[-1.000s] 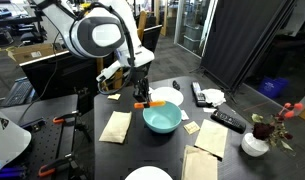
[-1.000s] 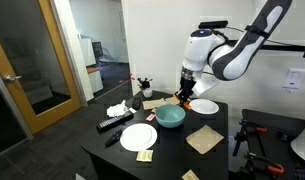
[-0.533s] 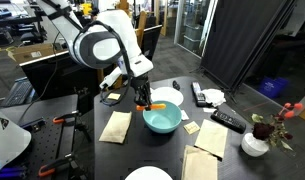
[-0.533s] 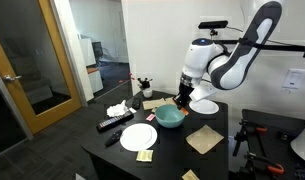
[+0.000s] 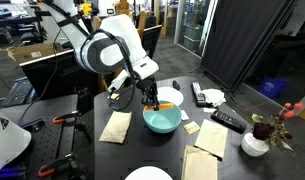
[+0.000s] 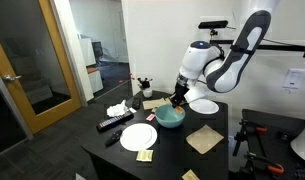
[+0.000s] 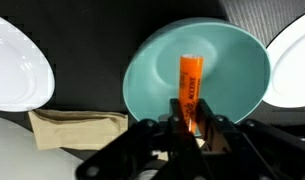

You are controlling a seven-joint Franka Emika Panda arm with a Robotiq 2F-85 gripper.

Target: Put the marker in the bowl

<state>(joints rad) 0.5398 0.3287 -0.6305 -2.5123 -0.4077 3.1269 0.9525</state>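
The teal bowl [image 7: 207, 70] stands on the dark table; it shows in both exterior views [image 5: 161, 121] [image 6: 170, 117]. My gripper [image 7: 190, 118] is shut on the orange marker [image 7: 190, 78] and holds it directly above the bowl's opening. In the exterior views the gripper [image 5: 149, 99] [image 6: 176, 100] hangs just over the bowl's rim, with an orange tip of the marker [image 5: 162, 106] showing below it.
White plates lie beside the bowl [image 7: 17, 65] [image 7: 295, 60] [image 6: 138, 136] [image 5: 168, 96]. Tan napkins [image 5: 116, 126] [image 7: 77, 128] [image 6: 203, 139], black remotes [image 5: 228, 120] [image 6: 116, 122], and a white pot with flowers [image 5: 256, 140] are spread on the table.
The arm has moved the gripper and marker sideways and lower over the bowl.
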